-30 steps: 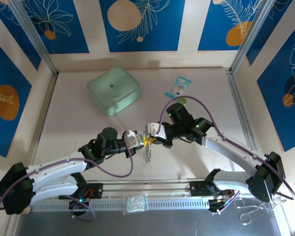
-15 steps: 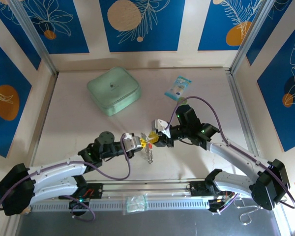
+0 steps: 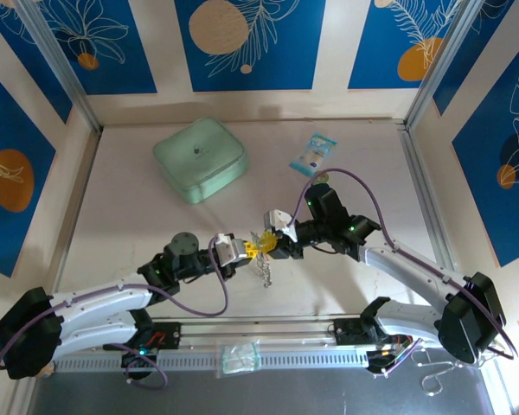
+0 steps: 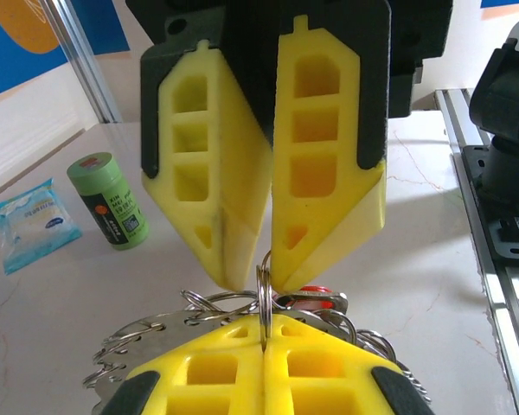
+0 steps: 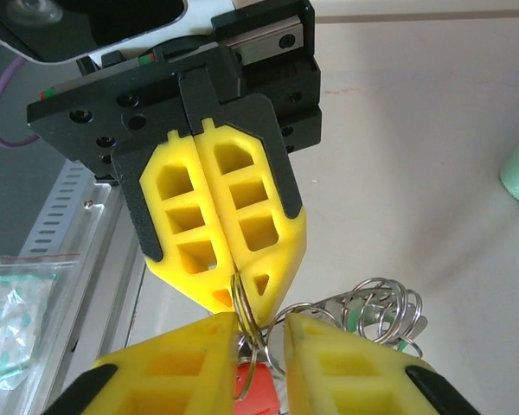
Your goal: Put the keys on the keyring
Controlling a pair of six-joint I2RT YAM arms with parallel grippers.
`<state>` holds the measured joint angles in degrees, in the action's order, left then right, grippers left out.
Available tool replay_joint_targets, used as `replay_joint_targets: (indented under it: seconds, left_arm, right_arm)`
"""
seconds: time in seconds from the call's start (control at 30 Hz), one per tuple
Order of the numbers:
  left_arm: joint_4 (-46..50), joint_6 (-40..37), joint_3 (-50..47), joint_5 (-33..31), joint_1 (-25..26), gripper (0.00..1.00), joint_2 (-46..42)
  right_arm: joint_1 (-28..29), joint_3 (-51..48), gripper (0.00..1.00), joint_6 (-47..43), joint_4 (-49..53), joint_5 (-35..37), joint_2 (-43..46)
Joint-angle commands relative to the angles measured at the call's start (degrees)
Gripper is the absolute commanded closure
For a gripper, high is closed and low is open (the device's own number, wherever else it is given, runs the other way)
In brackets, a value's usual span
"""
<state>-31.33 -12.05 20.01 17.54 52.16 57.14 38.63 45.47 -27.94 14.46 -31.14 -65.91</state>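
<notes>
At the near middle of the table (image 3: pixel 138 216), your left gripper (image 3: pixel 253 252) has its jaws pressed together, pinching the thin keyring (image 4: pixel 264 290). A bunch of silvery rings (image 4: pixel 134 333) and the red key (image 4: pixel 316 296) sit at it. Just to the right, your right gripper (image 3: pixel 270 241) is a little spread, with the same ring between its fingers.
</notes>
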Motion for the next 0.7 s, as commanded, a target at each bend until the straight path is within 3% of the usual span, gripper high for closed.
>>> replay_joint_targets:
  seconds: [0.0, 0.27, 0.33, 0.4, 0.47, 0.67]
  left_arm:
    - [-4.6, 1.0, -0.4, 1.7, 0.6, 1.00, -0.6]
    - [-5.6, 1.4, -0.6, 1.6, 0.6, 1.00, -0.4]
    - [-6.0, 1.9, -0.7, 1.0, 0.6, 1.00, -0.2]
    - [-5.7, 2.4, -0.6, -0.3, 0.6, 0.87, -0.3]
    - [-3.8, 2.2, -0.1, -1.2, 0.6, 0.83, -0.8]
    - [7.0, -0.2, 3.7, -1.6, 0.6, 0.82, -2.2]
  right_arm:
    - [0.2, 0.2, 0.84, 0.1, -0.2, -1.6, -0.8]
    - [0.3, 1.6, 0.99, -1.6, 3.0, -3.2, -1.5]
    - [0.3, 2.4, 1.00, -2.5, 4.3, -3.3, -1.7]
    - [0.4, 3.1, 1.00, -3.7, 5.5, -2.7, -1.8]
    - [1.0, 4.1, 1.00, -5.6, 7.2, -0.9, -1.6]
    - [2.4, 7.9, 1.00, -11.0, 13.5, 5.2, -2.6]
